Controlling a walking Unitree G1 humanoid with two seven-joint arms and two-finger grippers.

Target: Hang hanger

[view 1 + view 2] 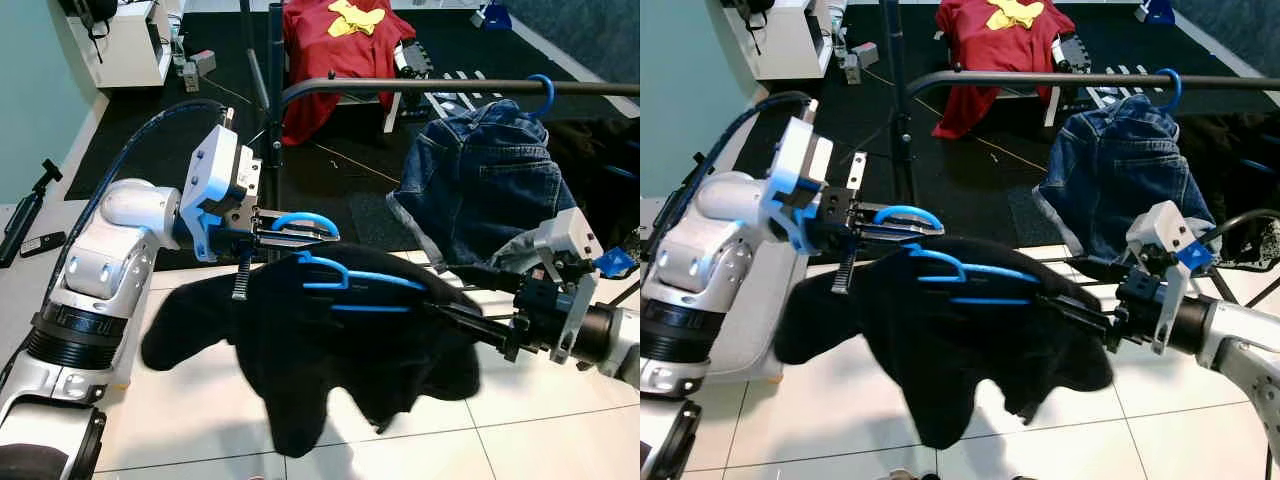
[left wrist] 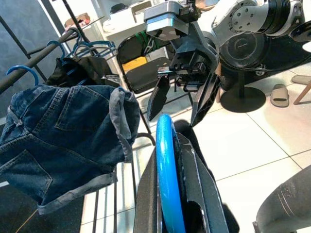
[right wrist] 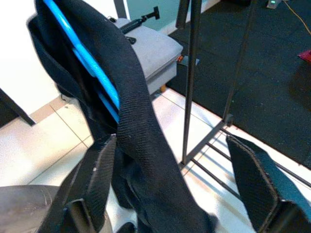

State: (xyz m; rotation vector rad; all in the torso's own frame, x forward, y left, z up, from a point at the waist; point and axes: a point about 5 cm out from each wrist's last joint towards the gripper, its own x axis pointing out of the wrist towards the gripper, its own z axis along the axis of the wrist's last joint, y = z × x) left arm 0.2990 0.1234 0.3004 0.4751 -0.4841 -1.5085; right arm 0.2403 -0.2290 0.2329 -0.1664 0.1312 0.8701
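A black garment (image 1: 330,360) hangs low in front of the robot, draped over a blue hanger (image 1: 360,285) held up above a white tiled floor (image 1: 530,440).

The left gripper (image 1: 300,228) reaches in from the robot's left, forearm bent across the body and wrist level. Its two black fingers are closed narrow on the hanger's curved blue hook (image 1: 303,220), which lies nearly flat, pointing toward the right arm.

The right gripper (image 1: 455,310) stretches in from the right, arm low and nearly horizontal. In the right wrist view its fingers (image 3: 99,179) stand wide apart with a band of the black cloth running between them. Whether they grip anything cannot be told; they seem to prop the garment's shoulder.

Beyond, a dark clothes rail (image 1: 440,87) runs across, well above the hanger. A pair of denim shorts (image 1: 490,175) already hangs there on another blue hanger (image 1: 543,92). Further off sits a red shirt (image 1: 335,45) on dark carpet.

To hang it well, the left gripper likely needs to lift and turn the hook upright, then carry it over the rail on the bare stretch beside the shorts. The right arm should support the cloth so it does not slide off.
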